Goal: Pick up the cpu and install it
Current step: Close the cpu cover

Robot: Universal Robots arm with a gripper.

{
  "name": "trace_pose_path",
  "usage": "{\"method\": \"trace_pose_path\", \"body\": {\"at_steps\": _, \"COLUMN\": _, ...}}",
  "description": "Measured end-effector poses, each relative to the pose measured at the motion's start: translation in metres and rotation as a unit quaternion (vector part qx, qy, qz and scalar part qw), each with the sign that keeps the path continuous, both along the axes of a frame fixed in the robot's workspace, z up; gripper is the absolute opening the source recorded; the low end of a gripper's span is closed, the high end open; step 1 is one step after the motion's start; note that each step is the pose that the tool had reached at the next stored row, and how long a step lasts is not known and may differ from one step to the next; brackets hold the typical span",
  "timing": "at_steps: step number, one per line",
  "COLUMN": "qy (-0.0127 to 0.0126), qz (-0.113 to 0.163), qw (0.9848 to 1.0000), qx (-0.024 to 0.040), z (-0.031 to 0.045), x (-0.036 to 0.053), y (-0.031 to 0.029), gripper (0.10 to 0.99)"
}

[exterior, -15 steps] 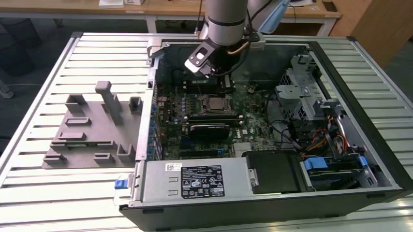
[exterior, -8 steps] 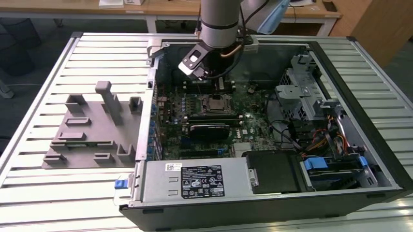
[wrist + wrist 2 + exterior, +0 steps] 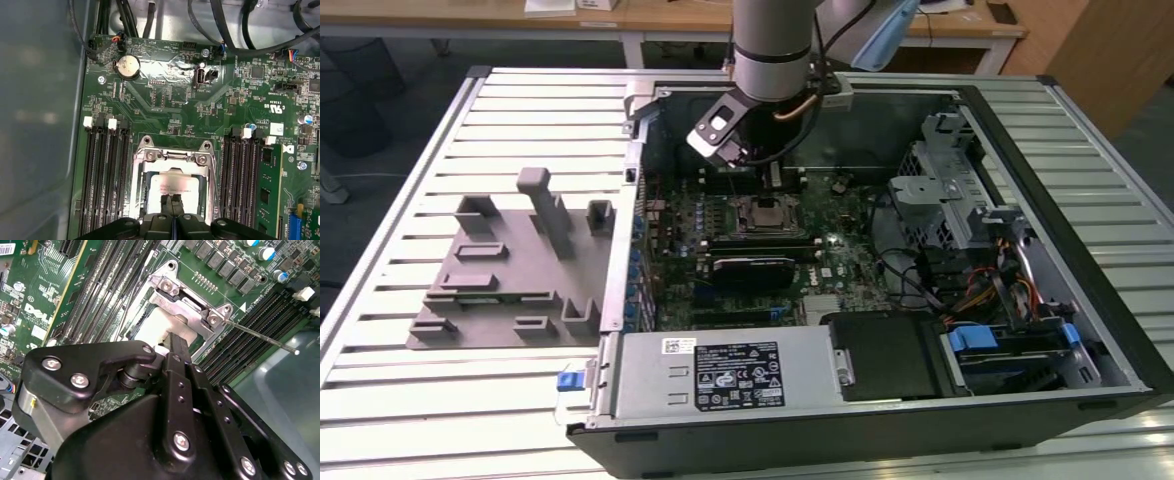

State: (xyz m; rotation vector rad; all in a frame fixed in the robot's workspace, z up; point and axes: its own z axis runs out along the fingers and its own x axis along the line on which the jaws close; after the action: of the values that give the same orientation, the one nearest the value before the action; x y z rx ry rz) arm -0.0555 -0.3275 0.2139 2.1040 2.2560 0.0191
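The cpu (image 3: 172, 186) is a small silver square lying flat inside the black motherboard socket (image 3: 172, 156), within its metal frame; in the second wrist view the cpu (image 3: 159, 326) looks pale. My gripper (image 3: 171, 202) is right over the cpu's near edge, its two thin black fingers pressed together with nothing visible between them. In the second wrist view the gripper (image 3: 176, 344) has its tips down at the cpu's edge. In the exterior view the arm reaches into the open computer case, and the gripper (image 3: 750, 165) hangs just behind the socket (image 3: 767, 213).
The socket's thin lever (image 3: 260, 335) sticks out to one side. Memory slots (image 3: 105, 165) flank the socket. The case holds a power supply (image 3: 720, 375), a drive cage (image 3: 947, 190) and cables (image 3: 947, 275). A grey fixture block (image 3: 507, 270) sits on the slatted table at the exterior view's left.
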Motion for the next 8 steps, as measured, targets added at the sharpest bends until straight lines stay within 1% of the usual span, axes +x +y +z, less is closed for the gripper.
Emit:
{"method": "trace_pose_path", "body": {"at_steps": 1, "qy": 0.0, "qz": 0.003, "qw": 1.0, "qx": -0.0001, "z": 0.0, "x": 0.0, "y": 0.0, "gripper": 0.106}}
{"method": "trace_pose_path", "body": {"at_steps": 4, "qy": 0.0, "qz": 0.029, "qw": 0.9996, "qx": -0.0008, "z": -0.0001, "x": 0.0, "y": 0.0, "gripper": 0.106}}
{"method": "trace_pose_path", "body": {"at_steps": 6, "qy": 0.0, "qz": 0.047, "qw": 0.9989, "qx": -0.0013, "z": -0.0002, "x": 0.0, "y": 0.0, "gripper": 0.106}}
{"method": "trace_pose_path", "body": {"at_steps": 8, "qy": 0.0, "qz": 0.065, "qw": 0.9979, "qx": -0.0019, "z": -0.0002, "x": 0.0, "y": 0.0, "gripper": 0.106}}
